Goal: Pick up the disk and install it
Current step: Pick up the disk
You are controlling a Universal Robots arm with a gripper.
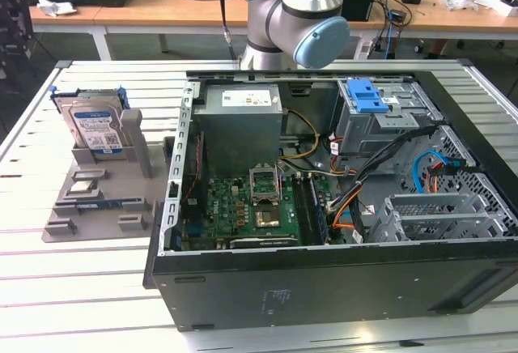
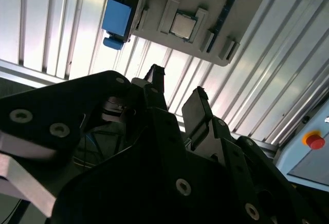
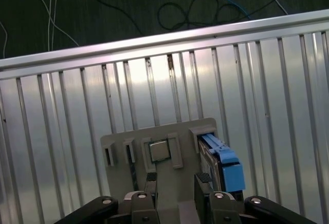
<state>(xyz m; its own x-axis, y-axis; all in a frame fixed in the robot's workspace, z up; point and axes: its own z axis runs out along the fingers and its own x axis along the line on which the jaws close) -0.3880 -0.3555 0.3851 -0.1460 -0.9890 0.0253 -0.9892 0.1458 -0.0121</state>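
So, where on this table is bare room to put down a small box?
The slatted table is bare at the exterior view's lower left, between the grey holder, the computer case and the near edge. A narrow bare strip also runs beside the holder on the exterior view's left. Inside the case it is crowded with cables and the motherboard.

There is 1 disk (image 1: pixel 95 129), 1 grey stand (image 1: pixel 139 152) and 1 computer case (image 1: pixel 324 276).

The end effector (image 3: pixel 177 179) hovers, jaws apart and empty.
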